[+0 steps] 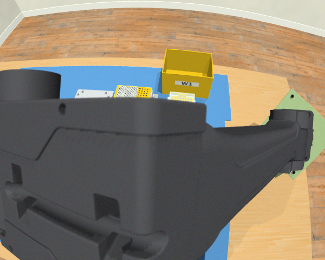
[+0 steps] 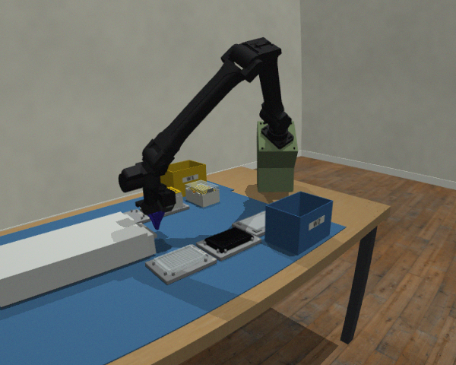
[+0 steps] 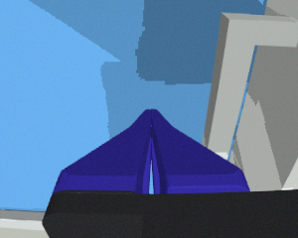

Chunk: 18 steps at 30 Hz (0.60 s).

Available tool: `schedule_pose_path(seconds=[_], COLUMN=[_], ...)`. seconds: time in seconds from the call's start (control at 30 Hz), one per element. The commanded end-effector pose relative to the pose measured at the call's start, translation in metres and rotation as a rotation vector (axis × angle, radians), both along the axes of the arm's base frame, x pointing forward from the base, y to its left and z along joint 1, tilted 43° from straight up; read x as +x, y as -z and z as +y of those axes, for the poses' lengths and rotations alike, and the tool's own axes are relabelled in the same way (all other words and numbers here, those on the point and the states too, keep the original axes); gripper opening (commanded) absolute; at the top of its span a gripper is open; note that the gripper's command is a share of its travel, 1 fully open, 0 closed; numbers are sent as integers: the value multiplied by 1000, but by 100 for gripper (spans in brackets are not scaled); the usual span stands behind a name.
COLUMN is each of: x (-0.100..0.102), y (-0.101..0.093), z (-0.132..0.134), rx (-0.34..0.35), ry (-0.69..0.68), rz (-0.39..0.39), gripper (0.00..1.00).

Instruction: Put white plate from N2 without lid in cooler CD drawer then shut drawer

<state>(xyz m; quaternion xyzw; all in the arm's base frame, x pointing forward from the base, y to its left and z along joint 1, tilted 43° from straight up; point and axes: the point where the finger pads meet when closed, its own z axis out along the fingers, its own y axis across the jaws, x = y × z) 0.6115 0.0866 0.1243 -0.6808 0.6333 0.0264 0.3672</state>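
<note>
On the tabletop's (image 2: 362,214) blue mat (image 2: 102,314), the white plate (image 2: 179,259) lies flat in the nearest nest, untouched, with a black plate (image 2: 228,238) in the next nest and a blue bin (image 2: 299,227) beyond. Behind them the gripper (image 2: 156,222) hangs beside the front end of the cooler (image 2: 63,251), its jaws clenched on nothing, probably so the closed tips can hook the bar handle (image 3: 223,86) and draw the drawer out first. Farther back stands a yellow bin (image 1: 187,73).
</note>
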Motion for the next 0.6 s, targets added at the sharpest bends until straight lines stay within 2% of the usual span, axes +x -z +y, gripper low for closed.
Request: schedule_pose_path(seconds=[0.0,0.57], x=[-3,-15], y=[-19,-12], z=[5,6], rx=[2,4], ry=[-1,1], rz=[-40,-37], gripper=[0,0])
